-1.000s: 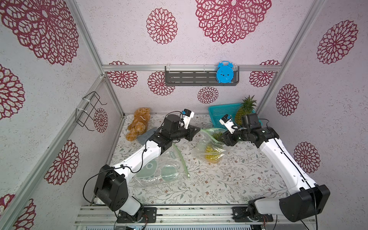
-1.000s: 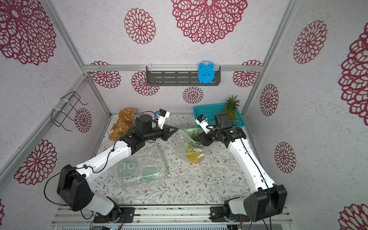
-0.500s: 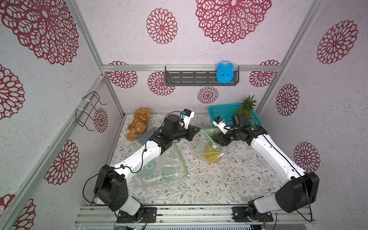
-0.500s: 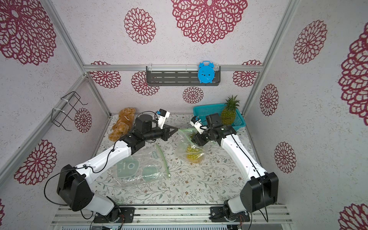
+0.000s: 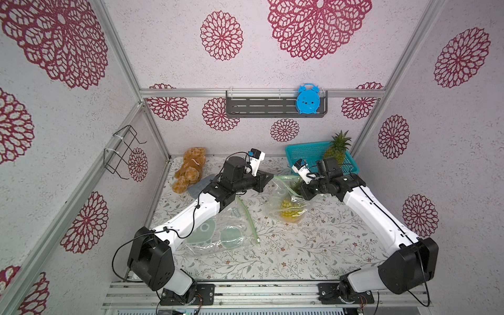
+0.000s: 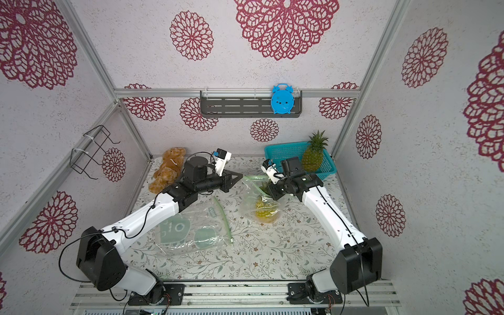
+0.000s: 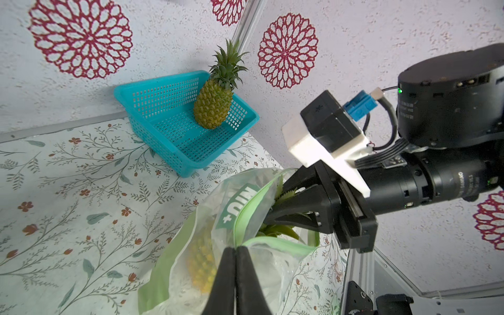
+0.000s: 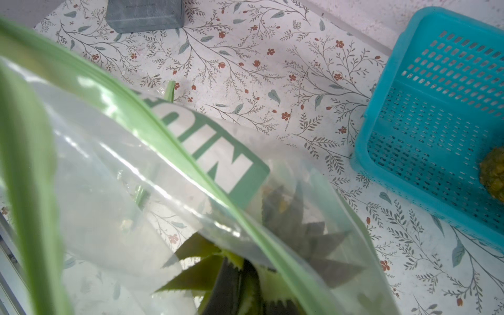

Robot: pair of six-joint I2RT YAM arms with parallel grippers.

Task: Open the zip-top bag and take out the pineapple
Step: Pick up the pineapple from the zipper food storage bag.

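Since the zip-top bag [image 5: 278, 191] gapes open mid-frame in both top views, I'd say opening is done and we're at the pull-out step. Inside it sits the pineapple [image 5: 290, 211], toward the bag's lower end. Up at the mouth the left gripper [image 7: 236, 248] pinches the green rim [image 7: 275, 244], and the right gripper [image 7: 276, 203] is clamped on the crown [image 8: 196, 256]. Next, probably: let go of the bag with the left and move it away while the right keeps hold of the crown.

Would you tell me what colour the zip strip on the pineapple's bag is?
The zip strip is light green, clearest in the left wrist view.
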